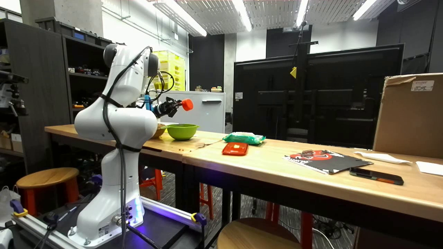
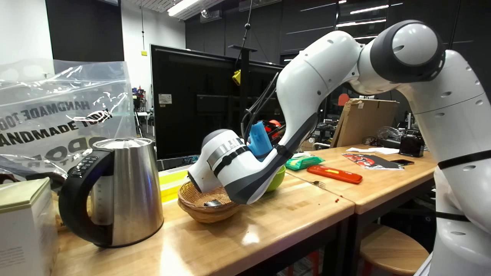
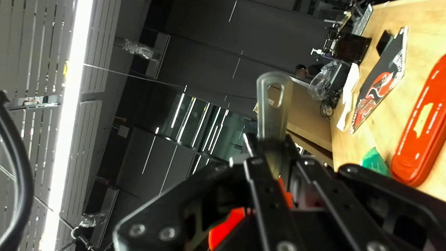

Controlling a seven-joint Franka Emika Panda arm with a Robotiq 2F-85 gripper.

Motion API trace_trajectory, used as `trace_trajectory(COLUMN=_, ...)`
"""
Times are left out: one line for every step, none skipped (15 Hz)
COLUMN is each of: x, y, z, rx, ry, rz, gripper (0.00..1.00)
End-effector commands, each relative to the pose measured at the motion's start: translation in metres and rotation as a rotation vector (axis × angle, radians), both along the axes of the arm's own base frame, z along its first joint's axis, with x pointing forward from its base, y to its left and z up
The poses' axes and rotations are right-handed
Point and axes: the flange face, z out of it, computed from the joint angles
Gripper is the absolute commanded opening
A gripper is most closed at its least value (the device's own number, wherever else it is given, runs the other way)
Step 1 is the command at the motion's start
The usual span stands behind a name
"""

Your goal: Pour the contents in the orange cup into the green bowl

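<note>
The orange cup (image 1: 187,104) is up in the air, and its image lies above the green bowl (image 1: 182,132) in both exterior views. My gripper (image 1: 176,104) is shut on the cup's handle. In the wrist view a pale handle end (image 3: 273,115) juts out past the fingertips of the gripper (image 3: 270,146), while orange patches (image 3: 228,225) of the cup show behind the fingers. Which way the cup's mouth faces I cannot tell, and its contents are hidden. The bowl (image 2: 277,179) stands upright on the table, partly covered by the arm in an exterior view.
Beside the bowl sits a wicker basket (image 2: 207,212); a steel kettle (image 2: 132,191) stands further along. A fork (image 2: 319,184), small red bits (image 2: 337,199), a flat red case (image 1: 235,148) and a green packet (image 1: 244,138) lie on the table. A large black screen (image 1: 266,100) rises behind.
</note>
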Motion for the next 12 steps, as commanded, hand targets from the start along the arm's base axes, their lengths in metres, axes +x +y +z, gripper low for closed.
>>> trace_trajectory(x=-0.001, y=-0.003, z=0.004, rx=-0.04, ry=-0.014, rz=0.01, gripper=0.04)
trace_trajectory(x=-0.001, y=-0.004, z=0.004, rx=-0.045, ry=-0.016, rz=0.013, gripper=0.04)
trace_trajectory(x=-0.001, y=-0.004, z=0.004, rx=-0.049, ry=-0.018, rz=0.015, gripper=0.04)
trace_trajectory(x=-0.001, y=-0.004, z=0.004, rx=-0.052, ry=-0.019, rz=0.016, gripper=0.04)
trace_trajectory(x=-0.001, y=-0.004, z=0.004, rx=-0.055, ry=-0.019, rz=0.016, gripper=0.04)
trace_trajectory(x=-0.001, y=-0.004, z=0.004, rx=-0.057, ry=-0.019, rz=0.017, gripper=0.04)
trace_trajectory(x=-0.016, y=0.023, z=-0.022, rx=-0.062, ry=-0.017, rz=0.021, gripper=0.04)
trace_trajectory(x=-0.019, y=0.028, z=-0.026, rx=-0.061, ry=-0.015, rz=0.023, gripper=0.04)
trace_trajectory(x=-0.024, y=0.033, z=-0.032, rx=-0.061, ry=-0.005, rz=0.022, gripper=0.04)
trace_trajectory(x=-0.027, y=0.04, z=-0.04, rx=-0.073, ry=-0.006, rz=0.034, gripper=0.04)
trace_trajectory(x=-0.033, y=0.049, z=-0.045, rx=-0.088, ry=-0.008, rz=0.052, gripper=0.04)
trace_trajectory(x=-0.037, y=0.055, z=-0.053, rx=-0.094, ry=-0.003, rz=0.06, gripper=0.04)
